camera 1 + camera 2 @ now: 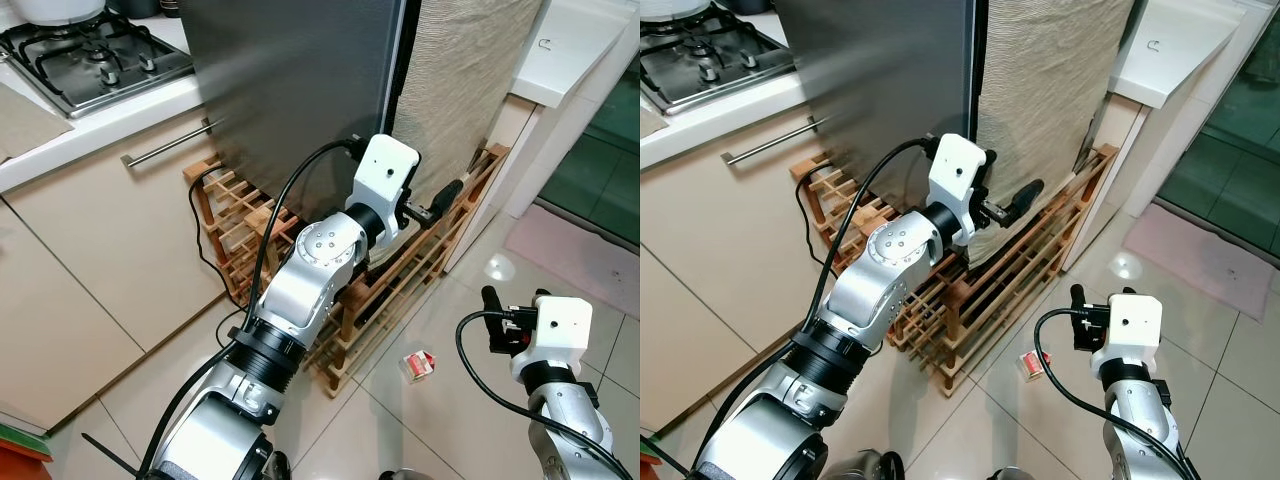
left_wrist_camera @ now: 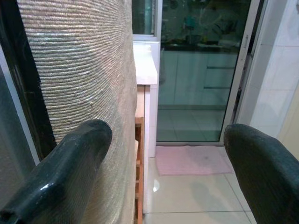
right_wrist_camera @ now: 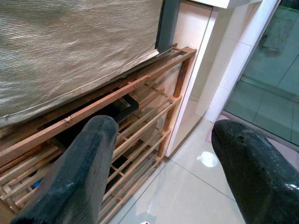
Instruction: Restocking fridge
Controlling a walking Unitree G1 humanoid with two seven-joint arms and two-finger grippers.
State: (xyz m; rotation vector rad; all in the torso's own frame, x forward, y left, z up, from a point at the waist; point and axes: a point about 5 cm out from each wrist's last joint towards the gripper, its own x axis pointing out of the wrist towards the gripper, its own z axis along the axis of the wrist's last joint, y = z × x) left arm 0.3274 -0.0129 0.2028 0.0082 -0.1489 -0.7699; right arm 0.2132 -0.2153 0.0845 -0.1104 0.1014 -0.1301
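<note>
Right pincer (image 3: 159, 172) low over the floor tiles (image 1: 450, 420), fingers spread wide, nothing held. Small red-and-white carton (image 1: 418, 365) lies on the tiles just left of it. Wooden rack (image 1: 400, 280) beyond. Left pincer (image 2: 168, 172) raised at the fridge (image 1: 300, 90) door edge, agape, empty. Stove (image 1: 90, 55) on countertop, far left.

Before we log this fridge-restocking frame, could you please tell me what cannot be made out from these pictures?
- Inside of the tall grey fridge: shut off by its door, with the top cut by the eye views' upper edge.
- Small red-and-white carton on the tiled floor: too small to read.
- Low wooden slatted rack: its middle hidden by the left gripper and silver arm.
- Right gripper: fingertips foreshortened in the eye views.
</note>
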